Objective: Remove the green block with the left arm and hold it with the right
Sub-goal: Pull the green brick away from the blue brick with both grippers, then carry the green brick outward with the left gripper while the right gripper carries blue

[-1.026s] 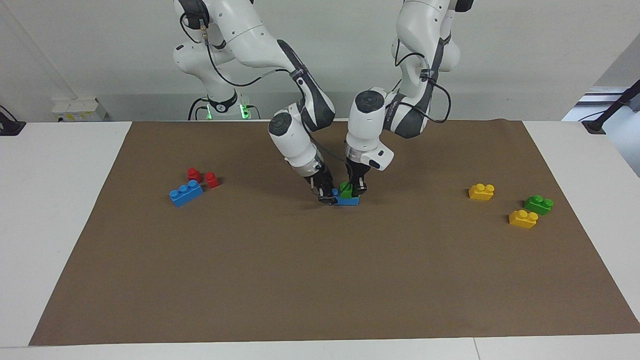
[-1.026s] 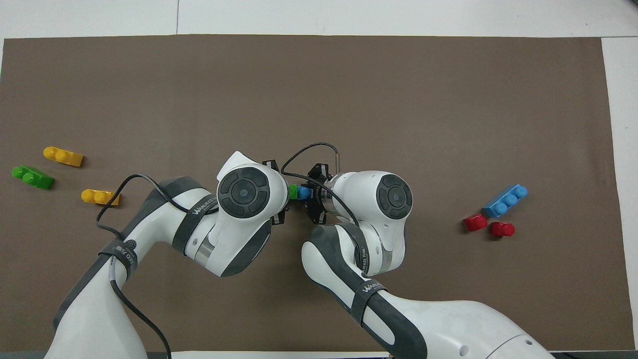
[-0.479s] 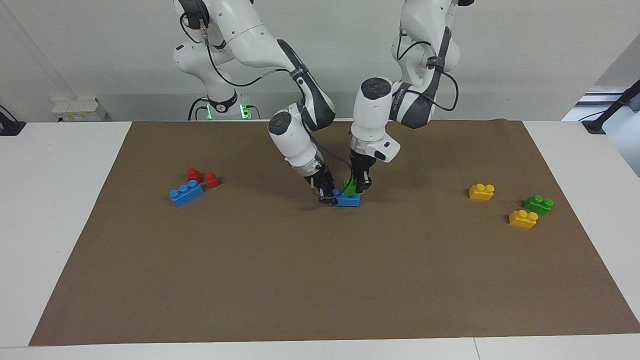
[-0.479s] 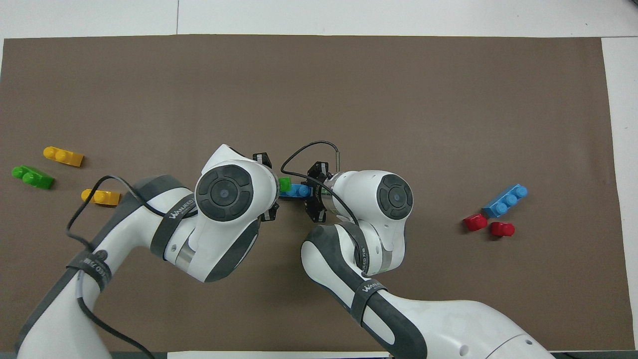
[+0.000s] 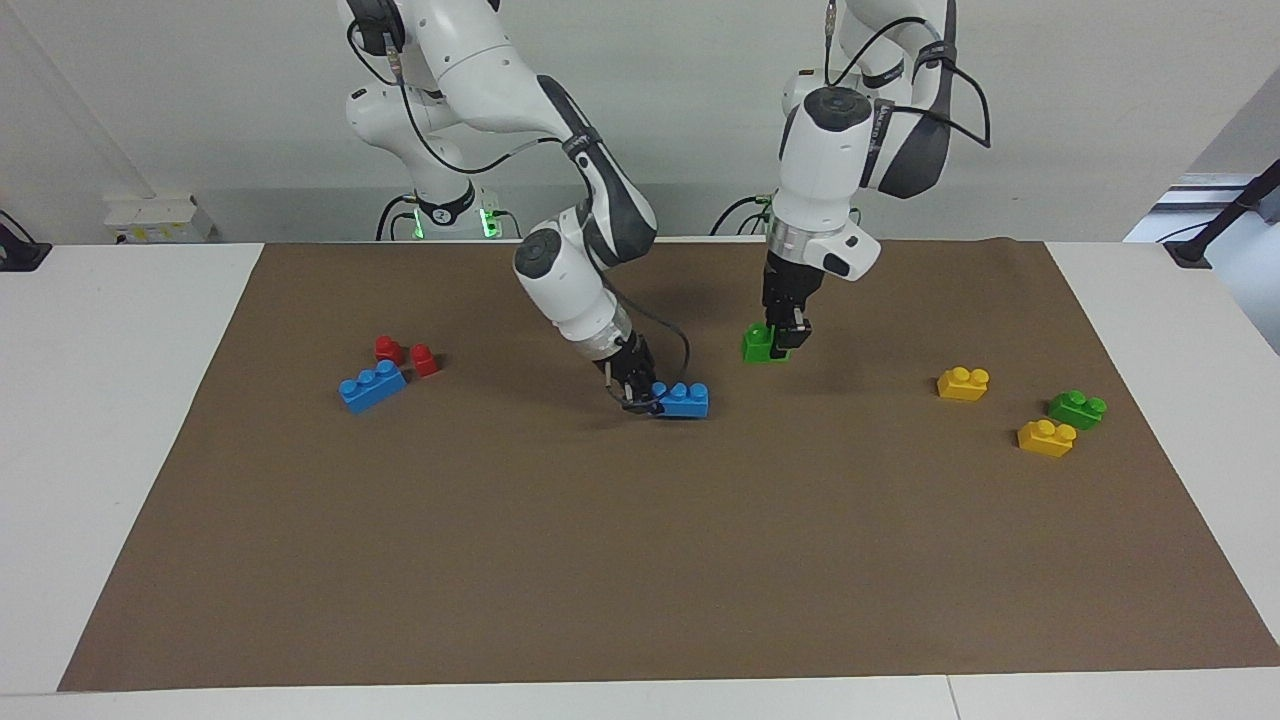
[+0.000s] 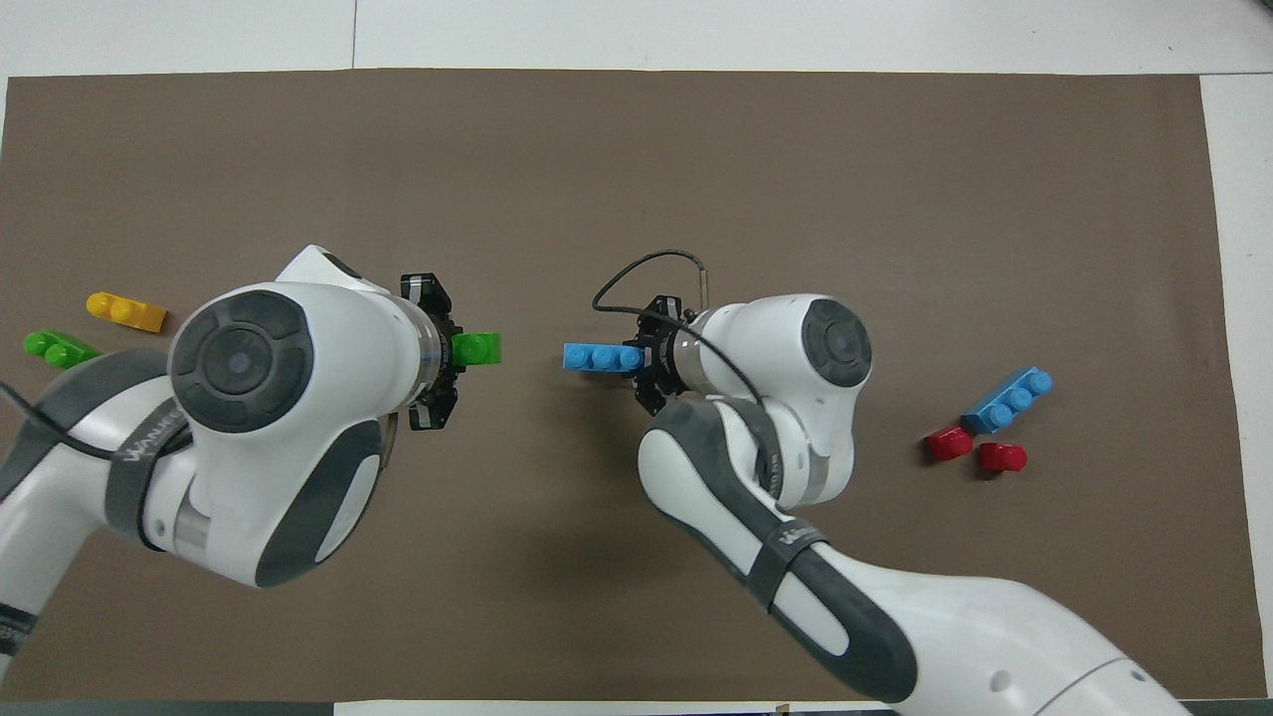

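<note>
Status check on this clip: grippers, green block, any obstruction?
Left gripper shut on green block, airborne over mat. Right gripper shut on blue brick just above mat. Nothing between them.

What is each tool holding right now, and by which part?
The left tool grips the green block by one end, raised above the mat. The right tool grips the blue brick by its end, just above the mat.

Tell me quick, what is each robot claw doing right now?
Left gripper: closed on the green block, lifted over the mat.
Right gripper: closed on the blue brick's end.
</note>
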Robot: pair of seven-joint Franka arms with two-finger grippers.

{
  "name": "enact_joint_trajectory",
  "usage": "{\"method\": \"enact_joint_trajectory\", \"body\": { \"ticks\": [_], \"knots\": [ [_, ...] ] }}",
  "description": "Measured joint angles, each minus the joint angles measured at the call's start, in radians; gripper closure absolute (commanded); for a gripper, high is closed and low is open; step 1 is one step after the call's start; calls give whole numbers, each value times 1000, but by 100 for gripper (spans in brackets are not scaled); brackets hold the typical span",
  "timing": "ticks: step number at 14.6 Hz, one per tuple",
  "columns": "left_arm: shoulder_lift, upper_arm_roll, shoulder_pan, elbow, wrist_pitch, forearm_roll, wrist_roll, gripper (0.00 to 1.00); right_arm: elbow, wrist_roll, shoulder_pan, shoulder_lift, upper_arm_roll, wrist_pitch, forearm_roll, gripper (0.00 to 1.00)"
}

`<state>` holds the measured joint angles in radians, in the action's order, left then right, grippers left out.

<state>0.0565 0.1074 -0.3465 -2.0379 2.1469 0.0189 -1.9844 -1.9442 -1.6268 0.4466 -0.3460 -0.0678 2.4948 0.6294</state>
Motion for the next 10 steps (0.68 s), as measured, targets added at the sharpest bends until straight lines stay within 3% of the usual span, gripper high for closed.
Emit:
{"method": "enact_joint_trajectory", "body": {
  "ticks": [4,7,10],
  "knots": [
    [20,-9,114,26,-67,-45,276,100,40,296,-253,73,10,-228,-84,100],
    [20,-12,204,30,-84,-49,463,100,33,478,-423,72,12,-300,-95,100],
    [18,-14,301,30,-86,-52,658,100,24,559,-528,62,12,-331,-101,100]
  ]
}}
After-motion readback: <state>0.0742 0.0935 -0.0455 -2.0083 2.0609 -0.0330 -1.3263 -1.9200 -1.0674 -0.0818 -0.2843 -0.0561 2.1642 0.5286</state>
